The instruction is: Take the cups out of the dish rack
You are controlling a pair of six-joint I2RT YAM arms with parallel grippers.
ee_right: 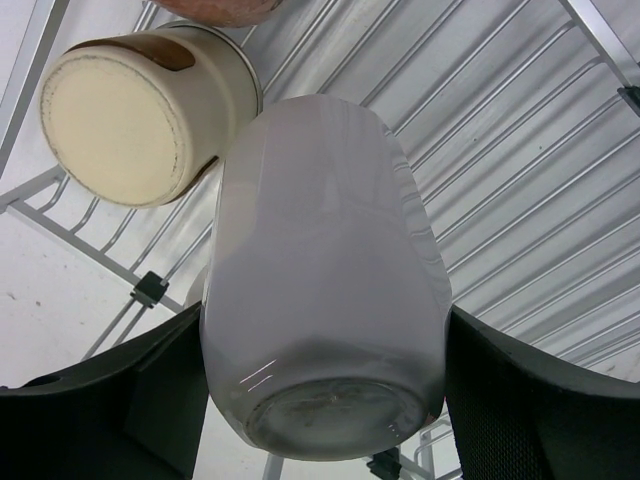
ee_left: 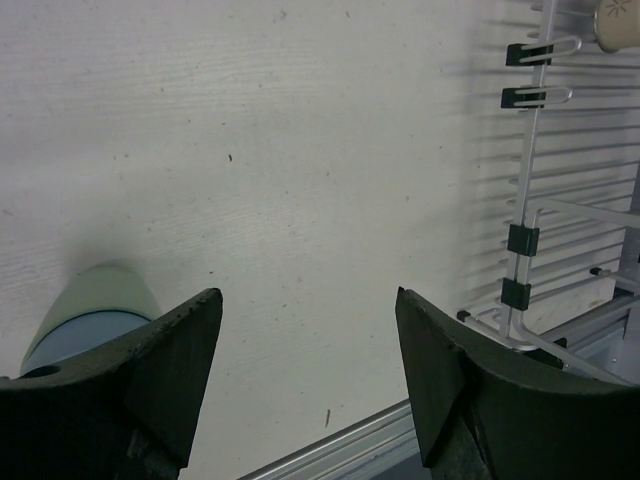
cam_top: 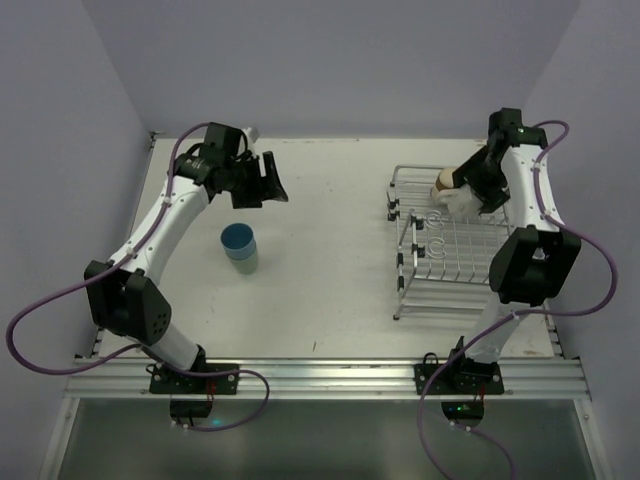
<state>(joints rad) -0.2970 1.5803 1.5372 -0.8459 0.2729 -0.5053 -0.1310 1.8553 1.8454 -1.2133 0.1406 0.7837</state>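
While the right gripper clasped a smooth white cup at the silver wire dish rack, beside a cream-tan cup, the left gripper hung open, empty, near a light blue cup stacked with a pale green cup.

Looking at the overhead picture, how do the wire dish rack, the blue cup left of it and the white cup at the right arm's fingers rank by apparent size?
1. dish rack, far the largest.
2. blue cup and white cup: about alike; the white one is partly hidden, so no ranking.
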